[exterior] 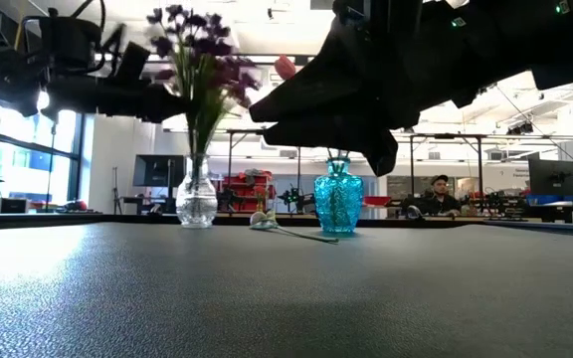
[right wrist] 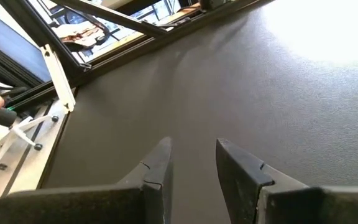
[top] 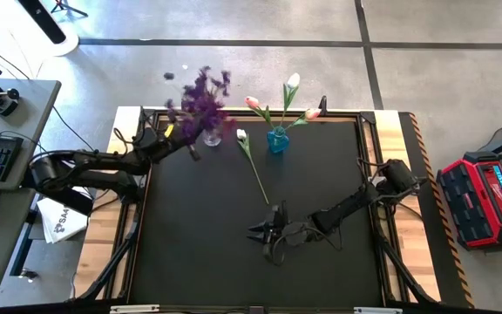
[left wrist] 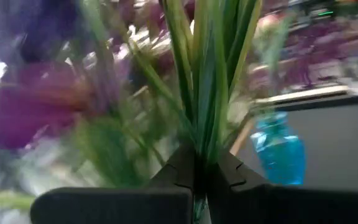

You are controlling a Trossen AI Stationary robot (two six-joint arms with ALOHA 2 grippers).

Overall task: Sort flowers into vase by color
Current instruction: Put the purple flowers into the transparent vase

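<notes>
I see my left pincer (top: 184, 138) at the far left of the desk (top: 199, 253), closed on the green stems of a purple sprig (left wrist: 197, 81); in its wrist view the fingers (left wrist: 179, 171) pinch the stems tight between them. That sprig stands with the rest of the purple bunch (top: 200, 98) in the clear glass vase (exterior: 196, 197), which sits at the far edge of the desk.

Just right of it stands the blue vase (top: 277, 139), holding 3 tulips: 1 white (top: 293, 81) and 2 pink (top: 252, 103) fanning out to either side. Between the 2 vases, 1 more white tulip (top: 251, 161) lies flat on the desk, blossom toward the far edge, stem running toward the near right.

My right pincer (top: 267, 234) hangs over the middle of the desk, just near of that stem's end and not touching it. Its fingers (right wrist: 157, 171) are parted by a narrow gap and hold nothing; only bare desk shows between them.
</notes>
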